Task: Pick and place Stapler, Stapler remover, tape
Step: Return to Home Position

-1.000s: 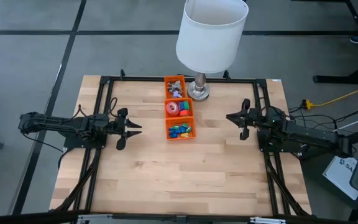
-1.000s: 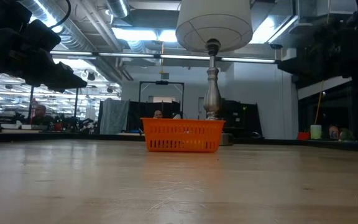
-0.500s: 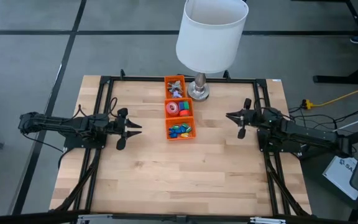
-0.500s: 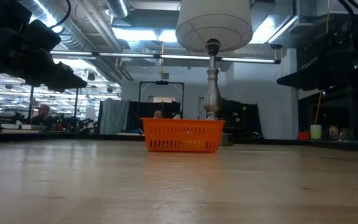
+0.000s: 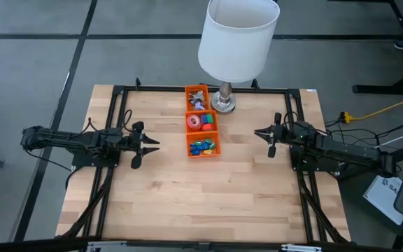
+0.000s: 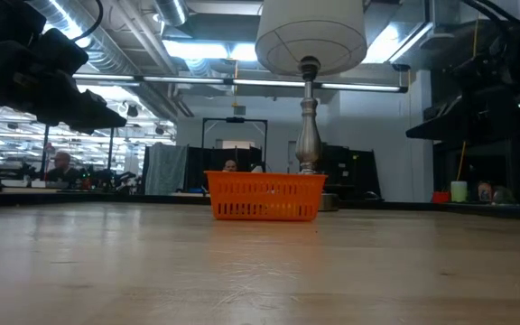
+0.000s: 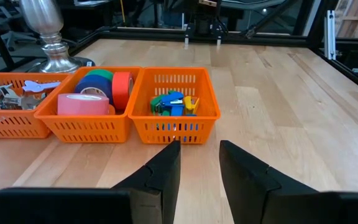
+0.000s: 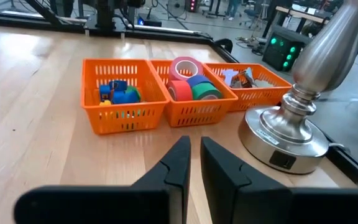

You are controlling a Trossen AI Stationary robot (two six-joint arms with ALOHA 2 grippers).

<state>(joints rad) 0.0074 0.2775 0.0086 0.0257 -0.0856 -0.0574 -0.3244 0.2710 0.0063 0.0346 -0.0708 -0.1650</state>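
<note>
Three orange baskets stand in a row at the table's middle, toward its far edge. The middle basket [image 5: 201, 121] holds the tape rolls [image 7: 98, 93], pink, blue, green and red. The far basket [image 5: 197, 98] holds small metal pieces [image 7: 5, 94]. The near basket [image 5: 202, 146] holds tiny blue, yellow and green oblong pieces [image 7: 174, 104]. My left gripper [image 5: 152, 143] hovers open, left of the baskets and pointing at them. My right gripper [image 5: 259, 132] hovers to their right, its fingers [image 8: 182, 155] almost together. Neither touches anything.
A lamp with a white shade [image 5: 236, 38] stands on a silver base [image 5: 223, 103] right beside the far basket, close to my right gripper's path [image 8: 288, 134]. A black frame [image 5: 117, 94] runs round the table. Bare wood [image 5: 201, 203] lies nearer than the baskets.
My right arm has shifted: in the low view its gripper has come down into sight at the right side. The baskets and my left arm have kept still.
</note>
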